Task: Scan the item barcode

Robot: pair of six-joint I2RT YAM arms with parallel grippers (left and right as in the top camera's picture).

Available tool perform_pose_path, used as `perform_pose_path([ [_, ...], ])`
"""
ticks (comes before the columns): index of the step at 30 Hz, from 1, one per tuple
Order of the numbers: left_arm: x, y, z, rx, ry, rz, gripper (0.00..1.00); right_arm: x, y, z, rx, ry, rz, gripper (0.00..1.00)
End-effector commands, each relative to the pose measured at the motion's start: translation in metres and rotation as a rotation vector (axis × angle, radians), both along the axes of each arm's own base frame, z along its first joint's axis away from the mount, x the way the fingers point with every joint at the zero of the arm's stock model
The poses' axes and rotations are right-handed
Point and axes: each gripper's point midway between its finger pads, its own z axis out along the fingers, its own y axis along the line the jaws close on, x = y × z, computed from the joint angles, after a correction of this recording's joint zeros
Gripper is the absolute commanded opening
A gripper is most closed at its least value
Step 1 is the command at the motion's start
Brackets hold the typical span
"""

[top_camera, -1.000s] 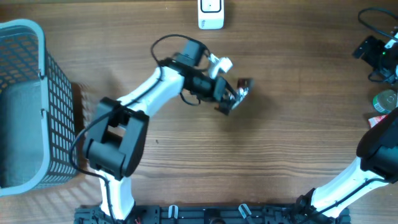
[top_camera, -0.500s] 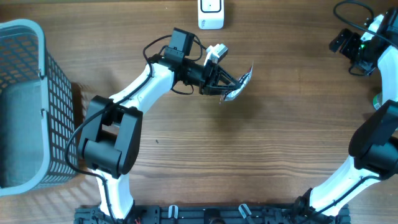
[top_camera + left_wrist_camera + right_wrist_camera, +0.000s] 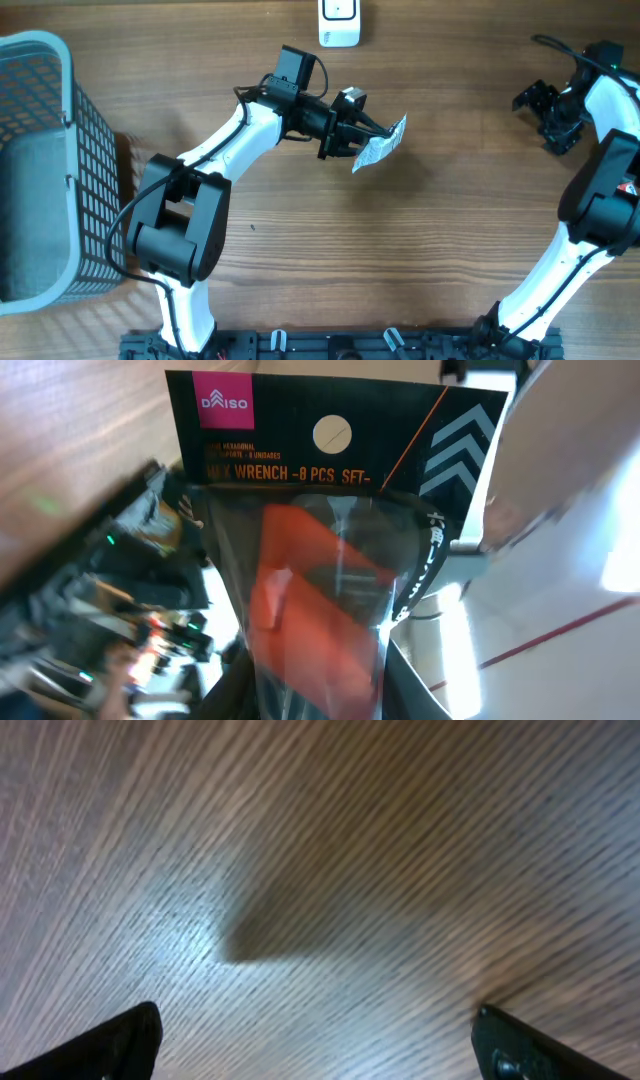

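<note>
Jaws of the left gripper [image 3: 352, 135] are pinched narrow on the hex wrench pack [image 3: 381, 150], holding it up off the table [image 3: 450, 250] near the back-centre, card end pointing away from the arm and tilted. From the left wrist cam the header card is black w/ a pink square [image 3: 227, 402] reading "DAISO" in white. Under that is a line of tiny print, too small to read, then orange lettering, "…EX WRENCH -8 PCS. SET-", w/ the first letter cut off by a crease. A round hang hole [image 3: 333, 434] sits top-centre, and grey chevrons [image 3: 462, 455] run down the card's right side beside a thin orange diagonal. Below the card is a clear plastic bag, and inside it an orange-red holder [image 3: 315, 610] w/ dark shapes behind, too blurred to make out. The white device [image 3: 340, 22] stands at the table's back edge, just beyond the pack and apart from it. The right gripper [image 3: 545, 108] is way over on the far right, jaws spread wide w/ nothing between them; its wrist cam shows only wood grain and two dark fingertips [image 3: 125, 1042] at the bottom corners. The blue-grey mesh basket [image 3: 95, 140] stands at the left edge; its inside looks plain grey and I can't tell what, if anything, is in it.
</note>
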Motion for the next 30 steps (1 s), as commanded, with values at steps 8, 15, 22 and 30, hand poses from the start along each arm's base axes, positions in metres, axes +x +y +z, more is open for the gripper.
perform_pose_path([
  [8,-0.013,0.004,0.046,0.070,0.211,-0.007,0.04,-0.006,-0.001,-0.004,-0.048,0.048,-0.008,1.00],
  [15,-0.014,0.005,0.076,0.043,0.151,-0.006,0.04,-0.006,0.011,-0.004,0.007,0.045,0.005,1.00],
  [22,-0.001,0.000,0.106,-0.010,-0.007,0.043,0.04,-0.011,0.020,-0.004,0.018,0.077,-0.011,1.00],
  [30,0.002,-0.001,0.148,-0.185,-0.367,0.039,0.04,-0.013,0.018,-0.005,-0.011,0.090,0.002,1.00],
])
